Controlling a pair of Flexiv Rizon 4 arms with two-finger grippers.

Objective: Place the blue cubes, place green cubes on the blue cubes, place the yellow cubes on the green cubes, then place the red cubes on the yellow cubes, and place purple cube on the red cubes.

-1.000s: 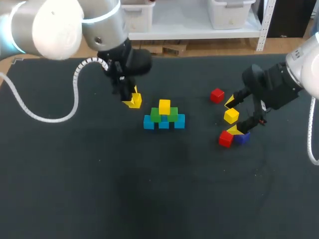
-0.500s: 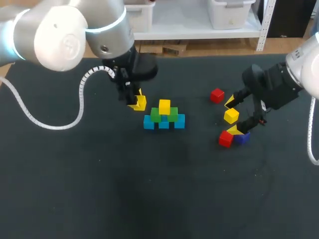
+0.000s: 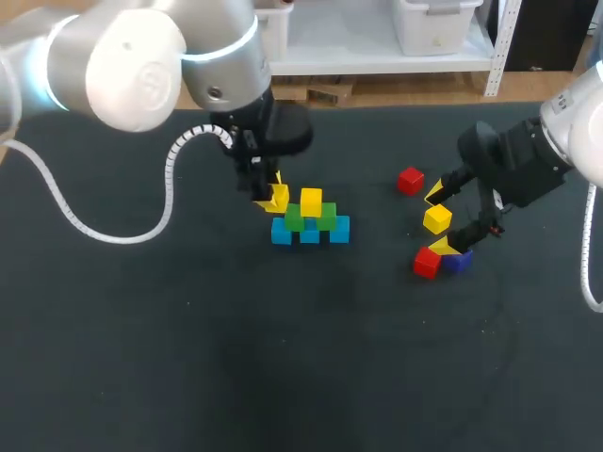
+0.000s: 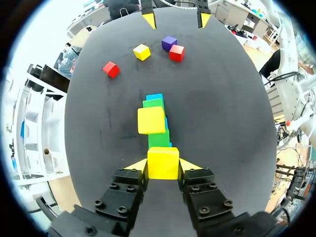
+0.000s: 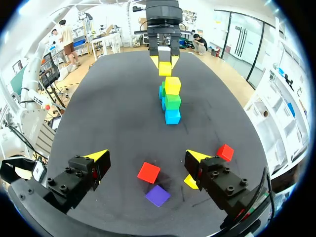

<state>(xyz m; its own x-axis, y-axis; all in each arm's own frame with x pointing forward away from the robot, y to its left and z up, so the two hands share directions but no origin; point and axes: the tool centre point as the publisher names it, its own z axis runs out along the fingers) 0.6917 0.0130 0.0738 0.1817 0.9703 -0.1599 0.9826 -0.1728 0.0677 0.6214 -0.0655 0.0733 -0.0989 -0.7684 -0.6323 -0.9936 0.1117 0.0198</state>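
The stack stands mid-table: three blue cubes (image 3: 309, 234) in a row, two green cubes (image 3: 326, 216) on them, one yellow cube (image 3: 311, 201) on top. My left gripper (image 3: 275, 198) is shut on a second yellow cube (image 4: 163, 162), held just left of the stack and about level with the top yellow cube (image 4: 151, 120). My right gripper (image 3: 450, 221) hangs open over loose cubes: a yellow cube (image 3: 436, 218), a red cube (image 3: 426, 262) and a purple cube (image 3: 458, 262). In the right wrist view the red cube (image 5: 148, 172) and purple cube (image 5: 158, 195) lie between its fingers.
Another red cube (image 3: 410, 180) lies alone at the back right, just beyond the right gripper. The left arm's white cable (image 3: 113, 231) loops over the table at the left. Bare black table (image 3: 283, 358) stretches across the front.
My left gripper has carried its yellow cube to the right, from well left of the stack to right beside it. The right arm and loose cubes have not moved.
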